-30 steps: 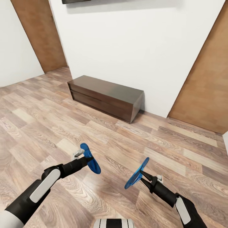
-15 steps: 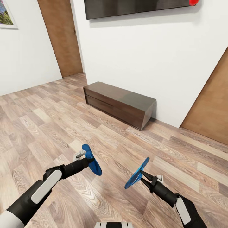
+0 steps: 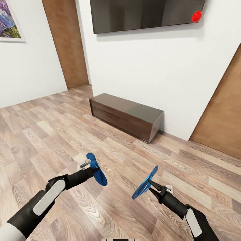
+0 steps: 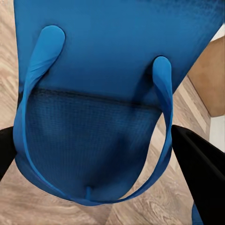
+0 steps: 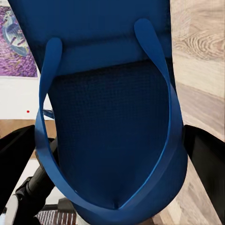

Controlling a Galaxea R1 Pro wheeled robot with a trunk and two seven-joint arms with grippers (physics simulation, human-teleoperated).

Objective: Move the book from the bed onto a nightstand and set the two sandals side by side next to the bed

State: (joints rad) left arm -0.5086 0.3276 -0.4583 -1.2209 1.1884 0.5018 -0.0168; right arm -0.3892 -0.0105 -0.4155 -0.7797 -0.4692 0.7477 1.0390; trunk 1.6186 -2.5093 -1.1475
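I hold both blue sandals in the air over the wood-plank floor. One sandal (image 3: 96,169) hangs in my left gripper (image 3: 94,170), which is shut on it. My right gripper (image 3: 149,182) is shut on the other sandal (image 3: 145,183). The left wrist view looks onto its sandal's (image 4: 108,93) sole and Y-strap, with the dark fingers (image 4: 201,173) on either side. In the right wrist view the other sandal (image 5: 112,117) sits between its black fingers (image 5: 206,164). The book, the bed and the nightstands are out of view.
A long low dark bench (image 3: 125,115) stands against the white wall ahead, under a wall-mounted black screen (image 3: 144,13). Brown doors flank it at the far left (image 3: 65,43) and at the right (image 3: 222,117). A picture (image 3: 8,21) hangs on the left wall.
The head view has tilted up and swung, so the bench sits further right and the screen and picture have come into sight. Both arms keep their pose, sandals still gripped.
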